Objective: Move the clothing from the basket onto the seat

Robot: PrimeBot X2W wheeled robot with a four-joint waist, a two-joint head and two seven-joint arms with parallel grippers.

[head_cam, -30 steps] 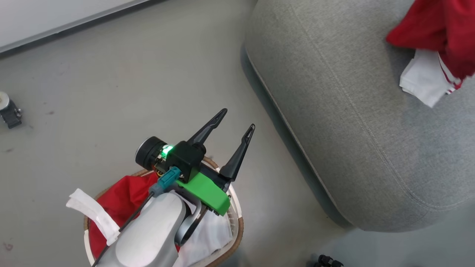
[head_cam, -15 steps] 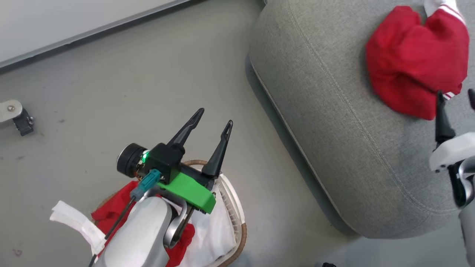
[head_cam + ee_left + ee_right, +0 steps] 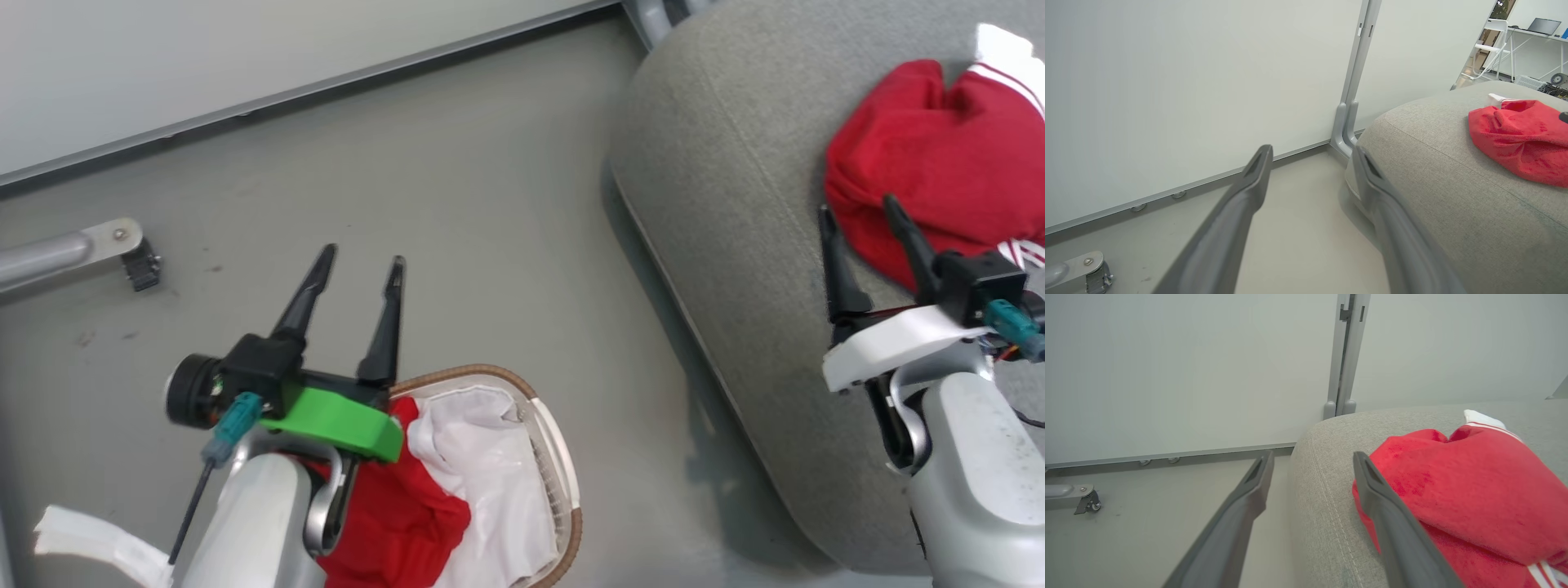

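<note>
Grey floor (image 3: 490, 204) holds the basket (image 3: 490, 371), with red clothing (image 3: 392, 514) inside. One red garment (image 3: 922, 163) lies on the seat (image 3: 718, 245). Left gripper (image 3: 362, 256) and right gripper (image 3: 857, 207) are both spread and empty. Likely next: the left gripper dips in and pinches the red cloth.

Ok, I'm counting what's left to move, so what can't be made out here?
Head view: the soft red clothing in the rounded white perforated basket is partly under the left forearm and cut by the bottom edge; amount left unclear.
Head view: the red garment on the grey woven sofa runs off the right edge.
Right wrist view: a finger of the right hand covers that garment's near edge.
</note>
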